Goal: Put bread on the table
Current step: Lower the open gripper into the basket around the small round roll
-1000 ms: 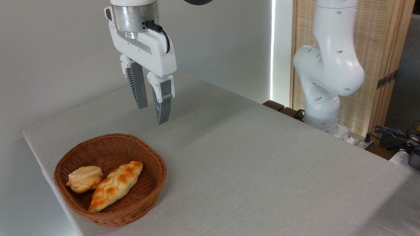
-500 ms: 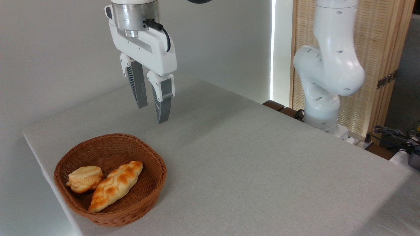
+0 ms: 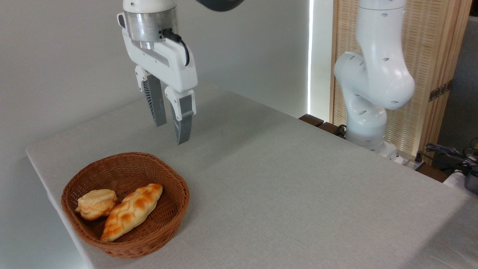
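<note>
The bread (image 3: 96,203), a small squat pale golden bun with a browner rim, lies at the left inside a brown wicker basket (image 3: 170,213), touching a long braided loaf (image 3: 132,211). The basket stands on the grey cloth table (image 3: 298,186) near its left front corner. My gripper (image 3: 171,134) hangs in the air above and behind the basket's far rim, pointing down, open, with nothing between its grey ribbed fingers (image 3: 183,127).
The arm's white base (image 3: 368,112) stands past the table's far right edge, in front of a wooden slatted screen. Cables and small gear lie at the right edge of the view. A grey wall runs behind the table.
The gripper has shifted slightly left and a little lower, toward the basket. Its fingers stay open. The bread and the loaf have not moved.
</note>
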{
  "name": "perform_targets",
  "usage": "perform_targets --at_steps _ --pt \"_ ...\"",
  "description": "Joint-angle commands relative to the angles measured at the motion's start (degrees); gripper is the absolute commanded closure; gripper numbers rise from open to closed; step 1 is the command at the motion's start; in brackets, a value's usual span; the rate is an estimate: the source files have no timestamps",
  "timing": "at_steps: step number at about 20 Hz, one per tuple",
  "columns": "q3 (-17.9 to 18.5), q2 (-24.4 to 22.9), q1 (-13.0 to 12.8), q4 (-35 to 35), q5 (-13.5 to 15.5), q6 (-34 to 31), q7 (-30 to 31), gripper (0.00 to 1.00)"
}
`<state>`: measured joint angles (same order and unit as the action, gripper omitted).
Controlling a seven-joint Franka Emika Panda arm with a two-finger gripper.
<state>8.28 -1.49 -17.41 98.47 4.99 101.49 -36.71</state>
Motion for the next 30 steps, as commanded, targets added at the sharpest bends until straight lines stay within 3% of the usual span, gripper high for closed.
perform_targets --at_steps 1,10,18,21,26,30 --pt "0.24 0.17 -0.78 2.34 1.69 5.55 -0.21 0.00" --pt "-0.02 8.43 -2.28 2.96 2.92 23.13 0.41 0.00" --pt "-1.34 17.39 -3.25 1.55 8.02 35.95 1.02 0.00" --pt "-1.34 19.41 -3.25 1.46 8.29 41.50 1.46 0.00" --pt "-1.34 21.35 -2.89 1.20 7.67 46.60 1.29 0.00" --pt "-1.25 22.06 -3.07 1.20 7.50 47.05 0.85 0.00"
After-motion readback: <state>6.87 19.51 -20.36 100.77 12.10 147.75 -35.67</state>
